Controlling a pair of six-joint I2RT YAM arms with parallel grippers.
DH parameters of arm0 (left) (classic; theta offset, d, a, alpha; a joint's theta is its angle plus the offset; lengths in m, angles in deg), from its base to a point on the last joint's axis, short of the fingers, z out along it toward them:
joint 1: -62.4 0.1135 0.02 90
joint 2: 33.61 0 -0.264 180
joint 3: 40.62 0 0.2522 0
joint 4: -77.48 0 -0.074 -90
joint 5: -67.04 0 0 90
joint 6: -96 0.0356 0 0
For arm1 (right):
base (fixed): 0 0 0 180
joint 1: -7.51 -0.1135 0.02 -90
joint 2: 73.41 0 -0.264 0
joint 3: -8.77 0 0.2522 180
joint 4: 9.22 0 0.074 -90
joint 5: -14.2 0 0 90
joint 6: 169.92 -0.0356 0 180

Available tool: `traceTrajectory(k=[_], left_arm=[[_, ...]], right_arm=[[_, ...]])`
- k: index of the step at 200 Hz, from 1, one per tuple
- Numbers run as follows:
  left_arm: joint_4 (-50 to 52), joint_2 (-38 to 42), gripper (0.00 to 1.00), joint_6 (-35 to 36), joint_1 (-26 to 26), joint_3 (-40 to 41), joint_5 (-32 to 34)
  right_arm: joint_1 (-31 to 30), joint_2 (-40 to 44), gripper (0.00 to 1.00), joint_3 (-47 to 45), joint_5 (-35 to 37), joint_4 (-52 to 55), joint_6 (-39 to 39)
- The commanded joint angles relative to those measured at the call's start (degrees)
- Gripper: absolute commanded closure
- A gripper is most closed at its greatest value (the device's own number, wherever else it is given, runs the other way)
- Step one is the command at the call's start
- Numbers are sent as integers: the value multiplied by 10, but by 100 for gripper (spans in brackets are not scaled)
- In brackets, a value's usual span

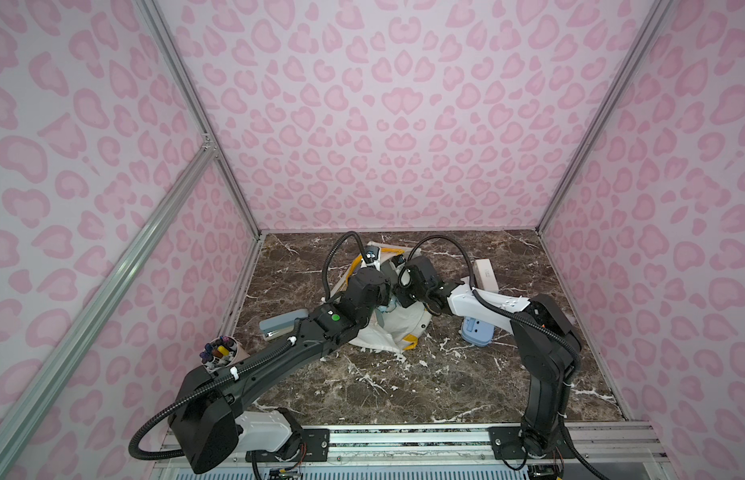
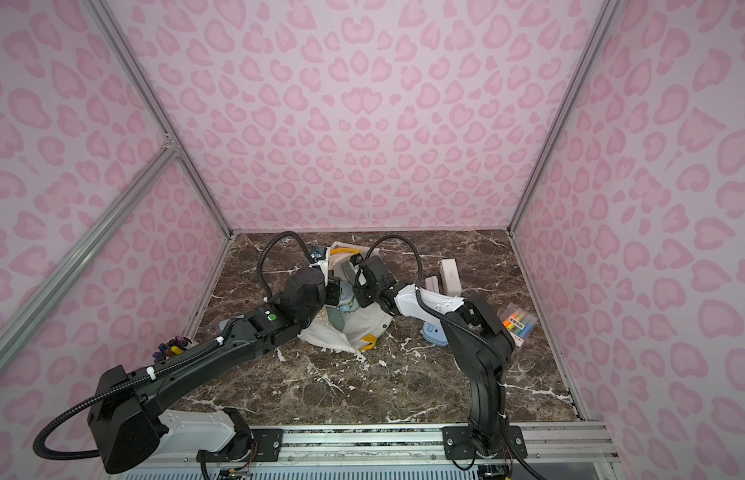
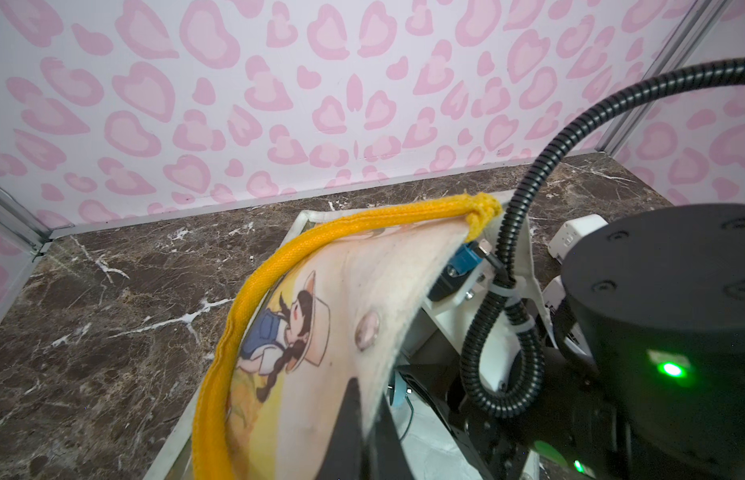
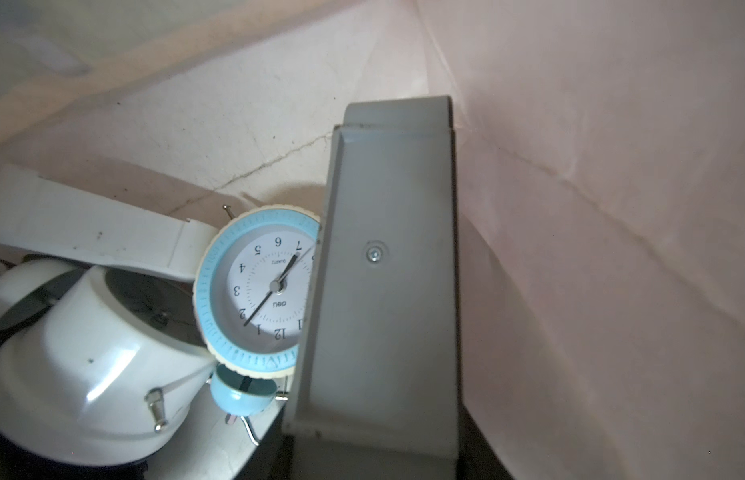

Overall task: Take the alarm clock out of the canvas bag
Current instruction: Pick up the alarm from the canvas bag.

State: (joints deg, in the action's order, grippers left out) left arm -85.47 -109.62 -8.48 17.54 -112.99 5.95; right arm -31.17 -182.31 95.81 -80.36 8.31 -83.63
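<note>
Table (image 1: 404, 390): open marble spread along front edge. Marker cup (image 1: 221, 353), stapler (image 1: 277, 328) stood left; blue device (image 1: 479, 334) right. Canvas bag (image 1: 395, 332) sat centre, rim pinched in closed left pincer (image 3: 362, 415); right pincer (image 4: 287, 195), inside, clamped grey box-like object beside alarm clock. White box (image 1: 485, 274) lay beyond.

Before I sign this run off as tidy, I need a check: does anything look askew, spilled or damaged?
Nothing looks spilled or broken. One oddity: the canvas bag is not upright but lies slumped on the table, its rim pinched and held up by the left end effector, with the alarm clock inside.
</note>
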Motion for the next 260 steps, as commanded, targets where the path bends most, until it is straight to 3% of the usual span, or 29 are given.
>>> traceTrajectory(k=[1, 260], left_arm=[[-3, -3, 97, -11, 2, -8, 11], [4, -12, 97, -36, 3, -5, 26]], right_arm=[[-3, 10, 65, -10, -19, 0, -2], [-3, 187, 68, -164, -12, -11, -19]])
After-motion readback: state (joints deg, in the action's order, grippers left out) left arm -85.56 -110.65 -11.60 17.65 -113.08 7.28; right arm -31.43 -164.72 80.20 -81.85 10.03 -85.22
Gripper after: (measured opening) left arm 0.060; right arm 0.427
